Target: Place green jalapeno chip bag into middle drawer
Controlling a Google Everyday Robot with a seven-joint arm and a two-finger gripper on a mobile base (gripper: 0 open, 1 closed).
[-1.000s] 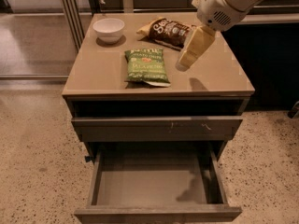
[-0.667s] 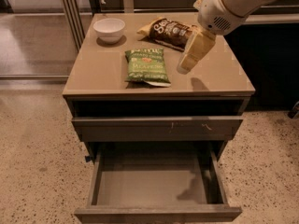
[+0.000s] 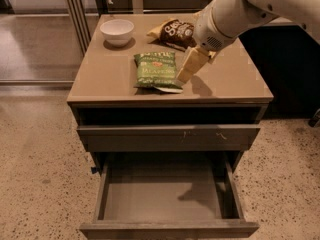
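The green jalapeno chip bag (image 3: 155, 70) lies flat on the cabinet top (image 3: 235, 81), near its front middle. My gripper (image 3: 184, 73) hangs tilted from the pale arm and is still well above the cabinet top, near the bag's right edge in the picture. The middle drawer (image 3: 165, 196) is pulled out wide below, and its flat grey tray holds nothing. Its plain front panel (image 3: 170, 229) faces the camera.
A white bowl (image 3: 117, 31) stands at the top's back left. A dark-brown-and-yellow chip bag (image 3: 175, 31) lies at the back, partly behind my arm. A shut drawer front with pale scratches (image 3: 200, 135) sits above the open drawer. Speckled floor surrounds the cabinet.
My gripper has moved left and slightly down, from the bare top right of the green bag toward the bag's right edge. The bag, bowl and drawers have not moved.
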